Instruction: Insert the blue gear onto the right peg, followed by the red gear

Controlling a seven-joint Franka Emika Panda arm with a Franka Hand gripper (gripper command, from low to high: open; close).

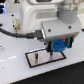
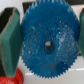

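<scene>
1. Blue gear [image 2: 47, 44]: it is sitting between the two green finger pads [image 2: 9, 45], filling most of the wrist view, its centre hole showing dark and unobstructed. In the exterior view it is showing as a blue patch [image 1: 59, 45] under the gripper [image 1: 58, 46], raised above the plate [image 1: 35, 59].
2. Gripper: the fingers are closing on the blue gear's rim from both sides; the teeth are pressing against the pads, so I am judging the hold as firm.
3. Position: the gear is hanging over the plate's end nearer the exterior view's right. A thin dark upright is showing just below it [image 1: 51, 51], probably the peg, though blur is preventing certainty about which of the two pins it is.
4. Seating: nothing is passing through the gear's hole in the wrist view, so the gear is not yet going onto any peg, in my judgement.
5. Red gear [image 2: 18, 77]: only a red sliver is appearing beside one pad, lower than the blue gear; just a small red patch is visible in the exterior view, and its exact resting place cannot be told.
6. Progress: the pick of the blue gear is done. Remaining, by my reading: aligning hole to peg, lowering, releasing, then the whole red-gear cycle.
7. Tabletop [image 1: 12, 67]: white, carrying the plate.
</scene>
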